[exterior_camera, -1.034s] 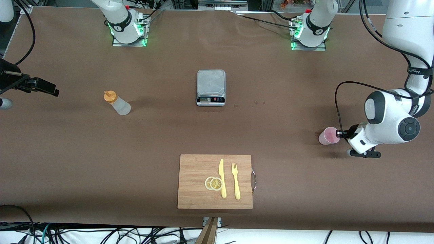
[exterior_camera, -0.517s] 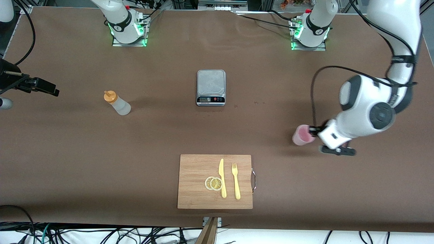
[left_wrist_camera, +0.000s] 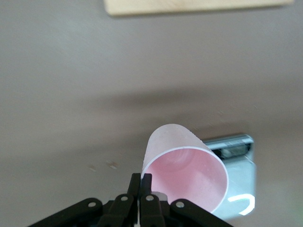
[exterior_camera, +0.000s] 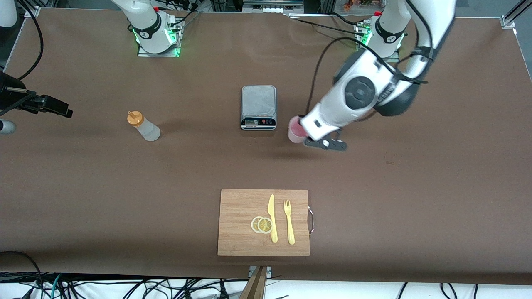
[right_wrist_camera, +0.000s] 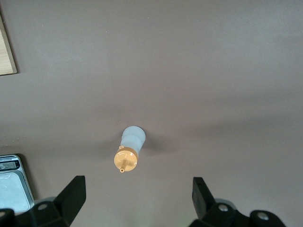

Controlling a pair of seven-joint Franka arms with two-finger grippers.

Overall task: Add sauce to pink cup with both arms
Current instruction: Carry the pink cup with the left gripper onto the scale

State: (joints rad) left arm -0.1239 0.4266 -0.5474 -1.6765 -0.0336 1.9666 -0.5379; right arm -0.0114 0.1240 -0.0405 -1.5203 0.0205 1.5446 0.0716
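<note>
From the front view we see the left gripper [exterior_camera: 302, 133] carrying the pink cup [exterior_camera: 294, 129] in the air just beside the scale [exterior_camera: 258, 107], toward the left arm's end of the bench [exterior_camera: 83, 187]. The sauce [exterior_camera: 144, 126] stands upright on the bench toward the right arm's end, well apart from the scale. The right gripper [exterior_camera: 62, 110] waits at that end of the bench, off to the side of the sauce. Nearer the front camera lies a cutting board [exterior_camera: 241, 207] bearing a knife [exterior_camera: 272, 217], a fork [exterior_camera: 289, 221] and two lemon slices [exterior_camera: 262, 224]. In the left wrist view we find the left gripper [left_wrist_camera: 140, 182] pinching the rim of the pink cup [left_wrist_camera: 182, 170] between fingers pressed together on its wall, the cup tilted, with the scale [left_wrist_camera: 236, 163] partly hidden under it. In the right wrist view we see the right gripper [right_wrist_camera: 137, 191] with its fingers spread wide and nothing between them, hanging above the sauce [right_wrist_camera: 129, 152], whose orange cap points toward the camera; a corner of the scale [right_wrist_camera: 13, 182] shows at the edge.
</note>
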